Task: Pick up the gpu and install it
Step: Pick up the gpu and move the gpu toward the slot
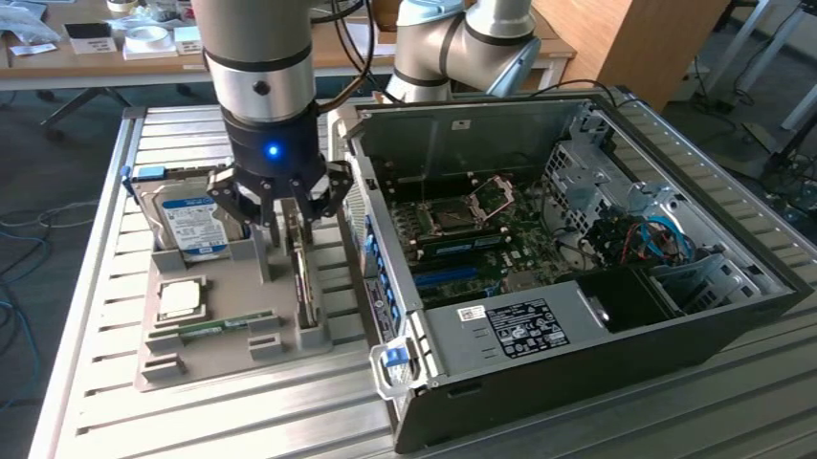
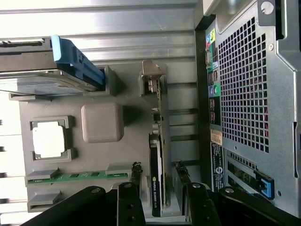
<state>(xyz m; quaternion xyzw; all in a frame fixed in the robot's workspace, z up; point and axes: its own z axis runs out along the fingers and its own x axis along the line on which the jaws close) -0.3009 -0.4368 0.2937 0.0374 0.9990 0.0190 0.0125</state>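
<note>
Gripper, jaws apart, astride the upright gpu

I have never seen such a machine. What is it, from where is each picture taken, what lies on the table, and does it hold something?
It is a robot arm that ends in a gripper, a clamp with two fingers. The exterior view comes from a camera standing apart. The wrist view comes from a camera on the arm itself, looking past the fingers. On the metal table a grey holder carries a hard drive, a processor chip, a memory stick and the gpu, which stands on its edge. On the exterior view's right lies an open computer case. The gripper holds nothing: its open fingers stand on either side of the gpu.
</note>
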